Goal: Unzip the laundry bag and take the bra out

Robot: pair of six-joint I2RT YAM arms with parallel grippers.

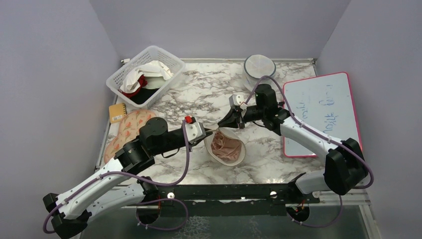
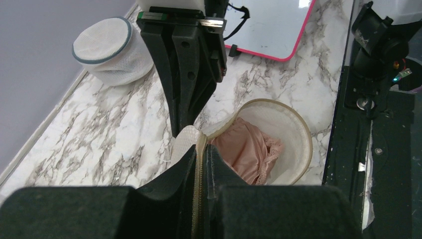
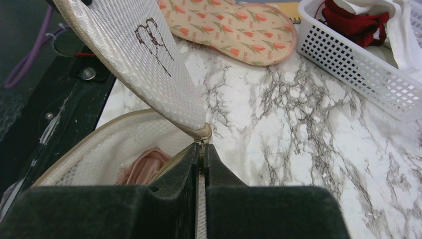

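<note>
Laundry bag (image 1: 213,155) sits low centre in the top view on the marble table (image 1: 199,94). It is unzipped, with the mouth facing up. Its flat face (image 3: 144,55), bearing the black line drawing, stands off the drum and is tilted, at upper left of the right wrist view. Bra (image 1: 225,146) lies inside the bag, its pink folds and lace edge visible through the opening; neither gripper touches it. Left gripper (image 2: 200,152): fingers pinched narrow on the zip seam (image 2: 199,174) at the bag's rim, bottom centre of its view. Right gripper (image 3: 200,149): also clamped narrow on the zip seam, at the point where the flat face meets the drum. In the top view the two grippers are just beside each other at the bag's upper-left edge. Greyish-white pod (image 1: 259,66) at top centre. Whiteboard (image 1: 321,112) at right. White basket (image 1: 171,57) of clothes at upper left, with a floral-print pad (image 1: 130,127) below it.
</note>
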